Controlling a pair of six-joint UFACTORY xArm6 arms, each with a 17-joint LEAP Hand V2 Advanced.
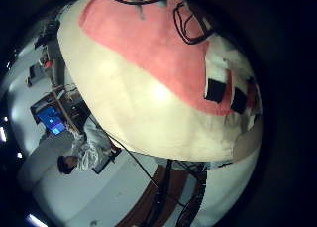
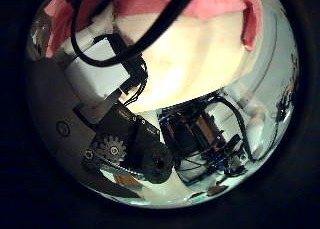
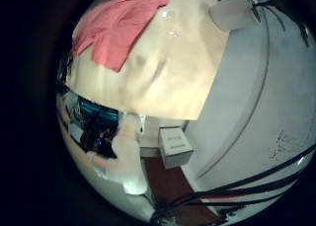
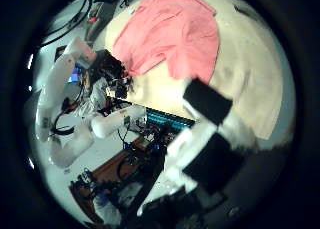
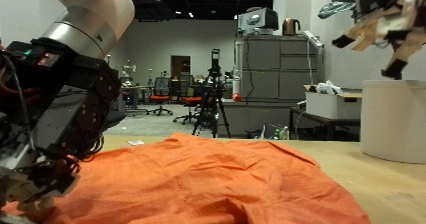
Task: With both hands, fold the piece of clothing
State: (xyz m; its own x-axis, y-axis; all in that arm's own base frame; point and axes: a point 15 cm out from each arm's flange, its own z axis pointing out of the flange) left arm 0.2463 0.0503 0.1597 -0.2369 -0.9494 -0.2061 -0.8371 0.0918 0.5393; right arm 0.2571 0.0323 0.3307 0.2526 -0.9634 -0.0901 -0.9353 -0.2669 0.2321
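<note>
Orange cloth (image 5: 213, 179) lies spread and rumpled on the table (image 5: 386, 189), and everything hangs on where your two hands sit around it. Your left hand (image 5: 47, 124) is down at the cloth's near edge, right against the fabric; whether it is spread flat or pinching, I cannot tell from here. Your right hand (image 5: 380, 19) hangs high above the cloth's far side, well apart from it, fingers loose and splayed, holding nothing. The cloth's long axis runs from one hand's side to the other's. By my reckoning the left is nearer; the right must come down to the far edge first.
</note>
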